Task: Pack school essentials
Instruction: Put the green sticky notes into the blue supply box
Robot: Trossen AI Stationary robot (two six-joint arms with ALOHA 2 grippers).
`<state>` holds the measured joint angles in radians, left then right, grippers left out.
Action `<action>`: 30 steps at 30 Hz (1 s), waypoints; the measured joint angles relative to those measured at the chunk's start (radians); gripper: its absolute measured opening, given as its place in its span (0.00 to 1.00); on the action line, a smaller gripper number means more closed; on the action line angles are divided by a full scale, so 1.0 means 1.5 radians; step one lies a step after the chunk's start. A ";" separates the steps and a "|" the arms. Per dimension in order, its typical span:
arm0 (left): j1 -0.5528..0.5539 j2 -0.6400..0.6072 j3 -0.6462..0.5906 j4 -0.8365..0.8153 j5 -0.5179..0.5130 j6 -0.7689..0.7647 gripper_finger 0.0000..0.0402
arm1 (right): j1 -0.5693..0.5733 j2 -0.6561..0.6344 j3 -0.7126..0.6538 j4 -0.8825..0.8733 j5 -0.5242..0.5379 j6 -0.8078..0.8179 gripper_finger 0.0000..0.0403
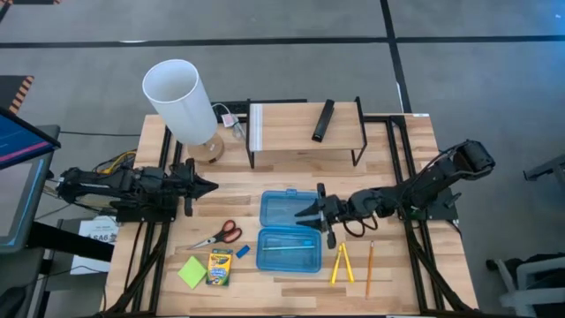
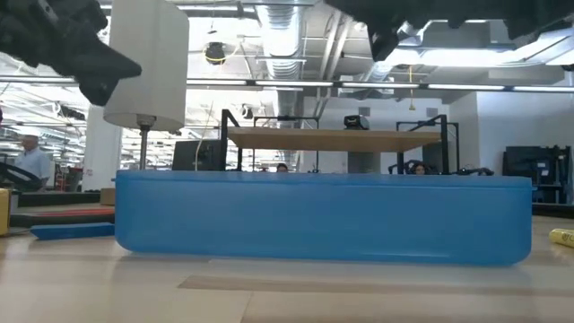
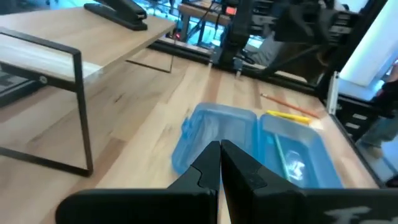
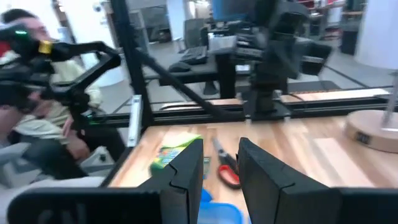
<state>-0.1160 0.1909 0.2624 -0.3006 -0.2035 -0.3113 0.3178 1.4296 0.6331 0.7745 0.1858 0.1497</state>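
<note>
The open blue translucent plastic pencil case (image 1: pixel 291 231) lies at the centre of the light wooden surface (image 1: pixel 406 278), its tray nearest the front edge and its lid hinged back behind it. One pale pen (image 1: pixel 284 248) already lies in the tray; a small blue item lies beside it.

Left of the case lie the red-handled scissors (image 1: pixel 219 235), the small blue eraser (image 1: pixel 243 252), the yellow-green crayon box (image 1: pixel 219 266) and the green sticky-note pad (image 1: pixel 192 272). Right of the case lie two yellow sticks (image 1: pixel 342 263), crossed at one end, and the orange pencil (image 1: pixel 369 268).

The right gripper (image 1: pixel 311 213) hovers over the right edge of the lid, its jaws partly apart and empty. The left gripper (image 1: pixel 207 186) waits at the left side, jaws closed on nothing, near the base of the white-shaded lamp (image 1: pixel 180 99). A black bar-shaped object (image 1: pixel 323 120) rests on the raised wooden shelf (image 1: pixel 305 126) at the back.

Judgement: packing is at an early stage, between one item and the next. The next move calls for lowering a gripper over a loose item, most readily the scissors near the left arm, and closing squarely across its narrow body.
</note>
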 joint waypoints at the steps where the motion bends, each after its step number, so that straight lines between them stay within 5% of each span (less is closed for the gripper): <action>1: -0.009 0.012 0.010 -0.005 0.005 -0.008 0.00 | 0.000 0.000 0.000 -0.002 0.001 0.000 0.29; 7: -0.069 0.119 0.057 -0.038 -0.047 0.006 0.00 | -0.003 0.000 0.000 -0.005 -0.001 0.000 0.29; 16: -0.155 0.315 0.137 -0.096 -0.026 -0.029 0.01 | 0.002 -0.001 0.000 -0.007 0.000 0.000 0.29; 30: -0.341 0.427 0.281 -0.346 0.048 -0.210 0.33 | 0.005 -0.001 0.000 -0.008 -0.001 -0.009 0.29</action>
<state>-0.6268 0.8314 0.6834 -0.8191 -0.1317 -0.6269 0.3260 1.4277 0.6331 0.7629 0.1842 0.1360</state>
